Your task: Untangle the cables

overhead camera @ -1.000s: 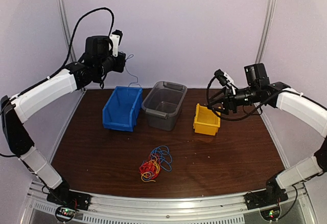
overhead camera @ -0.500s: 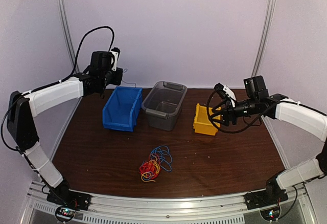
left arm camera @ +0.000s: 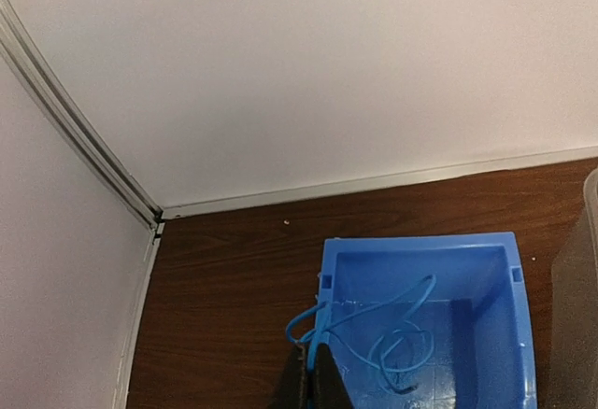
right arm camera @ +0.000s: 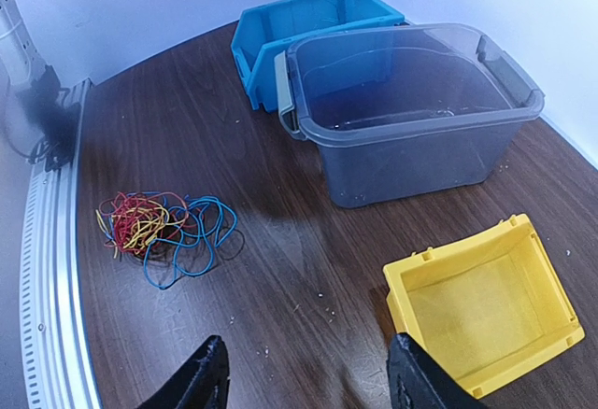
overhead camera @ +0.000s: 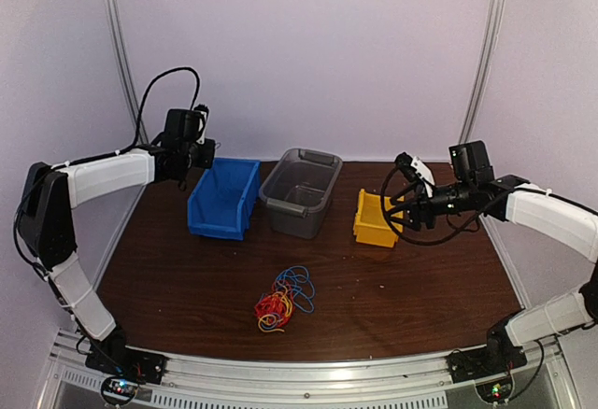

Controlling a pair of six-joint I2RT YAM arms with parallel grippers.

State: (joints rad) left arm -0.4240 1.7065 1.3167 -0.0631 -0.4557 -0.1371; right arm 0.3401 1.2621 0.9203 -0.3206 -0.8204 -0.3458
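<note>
Left gripper (left arm camera: 313, 381) pinched shut on blue cable (left arm camera: 402, 295) over blue bin (left arm camera: 420, 242), likely colour-sorting; right gripper (right arm camera: 308, 373) part open, empty, near yellow bin (right arm camera: 462, 246).

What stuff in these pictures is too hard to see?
- Top view: blue cable in the blue bin, too thin to see.
- Left wrist view: left gripper, cut off by the bottom edge; only pinched tips show.
- Right wrist view: right gripper, cut off likewise.
- Top and right wrist views: how the tangled cables cross, too small.
</note>
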